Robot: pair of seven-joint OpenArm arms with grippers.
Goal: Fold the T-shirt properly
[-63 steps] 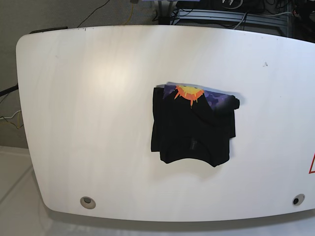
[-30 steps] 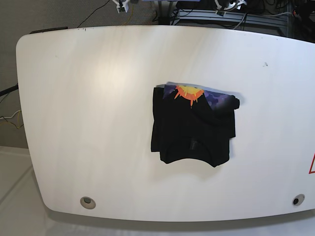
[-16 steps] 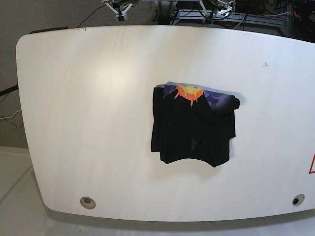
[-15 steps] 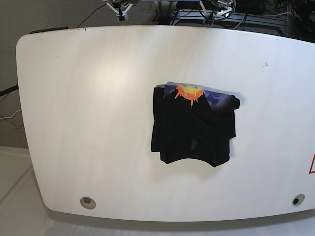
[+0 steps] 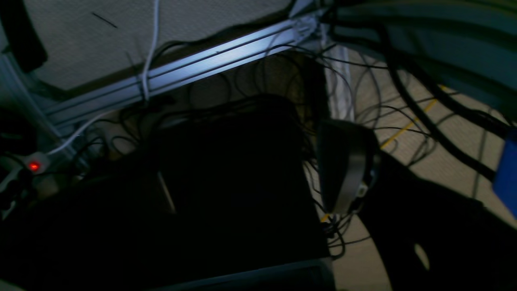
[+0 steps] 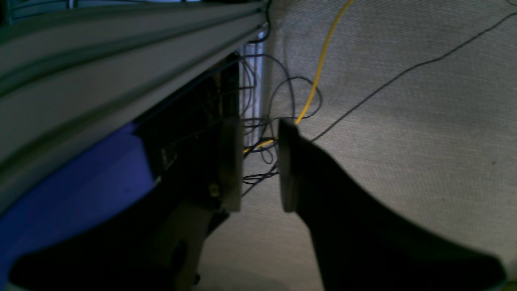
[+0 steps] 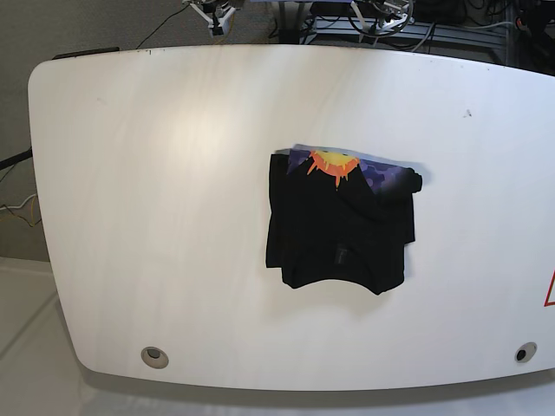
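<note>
Both my claws have just edged in beyond the table [image 7: 130,173]: left claw [image 5: 408,169] wide, right claw [image 6: 258,165] narrowly parted, empty; T-shirt [image 7: 340,221] untouched, folding pending.

right gripper [image 6: 260,165] jaws parted, arms retreated

T-shirt [image 7: 340,221]: black, soft, folded into compact, roughly square bundle, lying flat on white table [image 7: 156,217], right of centre. Plain black side up over most of it. Strip of purple print with orange-yellow flame shape exposed along far edge. Far right corner bunched into small roll. Near edge uneven, slightly curved.
</note>
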